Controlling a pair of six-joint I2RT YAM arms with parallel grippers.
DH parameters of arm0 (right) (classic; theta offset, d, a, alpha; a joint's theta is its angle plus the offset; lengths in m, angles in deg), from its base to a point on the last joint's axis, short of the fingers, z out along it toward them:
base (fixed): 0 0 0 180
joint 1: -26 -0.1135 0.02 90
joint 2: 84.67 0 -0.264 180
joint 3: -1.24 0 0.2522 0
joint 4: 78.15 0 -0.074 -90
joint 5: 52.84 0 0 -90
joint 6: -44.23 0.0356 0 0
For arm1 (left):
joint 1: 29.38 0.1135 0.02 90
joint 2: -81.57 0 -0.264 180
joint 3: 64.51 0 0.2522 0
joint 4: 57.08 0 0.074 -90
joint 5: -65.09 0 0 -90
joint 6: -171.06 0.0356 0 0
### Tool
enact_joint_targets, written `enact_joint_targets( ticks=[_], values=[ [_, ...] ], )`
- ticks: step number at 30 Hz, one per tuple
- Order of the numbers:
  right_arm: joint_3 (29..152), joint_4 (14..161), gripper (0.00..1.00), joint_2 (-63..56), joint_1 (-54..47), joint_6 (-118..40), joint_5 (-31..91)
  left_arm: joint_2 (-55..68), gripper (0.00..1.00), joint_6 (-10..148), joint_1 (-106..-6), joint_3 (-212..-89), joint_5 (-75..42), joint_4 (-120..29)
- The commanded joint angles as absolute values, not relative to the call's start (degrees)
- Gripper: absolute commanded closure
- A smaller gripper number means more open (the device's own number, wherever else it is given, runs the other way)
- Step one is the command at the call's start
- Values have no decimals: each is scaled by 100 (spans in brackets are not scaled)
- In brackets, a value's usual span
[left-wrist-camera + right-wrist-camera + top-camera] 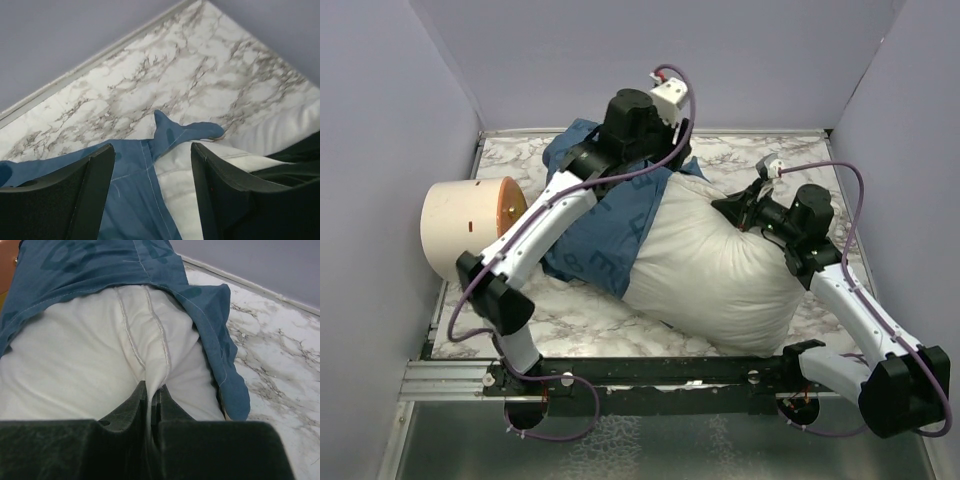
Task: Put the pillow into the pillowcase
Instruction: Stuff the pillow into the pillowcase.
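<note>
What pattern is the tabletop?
The tabletop is white marble with grey veins, clearest in the left wrist view.

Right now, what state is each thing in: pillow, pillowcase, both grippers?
pillow: partly inside the case, most of it bare.
pillowcase: rumpled, pulled over the pillow's far end only.
left gripper: open, above the pillowcase's edge, holding nothing.
right gripper: shut on the pillow, pinching its seam.

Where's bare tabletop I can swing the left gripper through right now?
Bare marble shows at the far right corner, between the pillow and the back wall, and in the near left strip between the pillowcase and the front rail. Crowded: the left side, with the beige cylinder beside the pillowcase.
</note>
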State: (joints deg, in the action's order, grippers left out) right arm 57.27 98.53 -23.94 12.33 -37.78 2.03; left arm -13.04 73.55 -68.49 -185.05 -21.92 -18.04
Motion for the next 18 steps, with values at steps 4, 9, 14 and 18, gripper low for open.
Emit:
enact_joint_targets(
  ticks=[4, 9, 14, 18],
  values=[
    [5517, 10052, 99, -2579, 1084, -3635, -129, -3113, 28, 8818, -6934, -20280, -1798, -19],
    [5428, 10105, 99, -2601, 1071, -3601, -169, -3664, 28, 8935, -6937, -20608, -2342, -25],
    [5413, 10092, 99, -2609, 1069, -3642, -125, -4217, 56, 8849, -6933, -21453, -2192, 586],
    [5411, 10134, 99, -2540, 1062, -3615, -70, -4433, 100, 8684, -6937, -21943, -1812, 792]
  ],
)
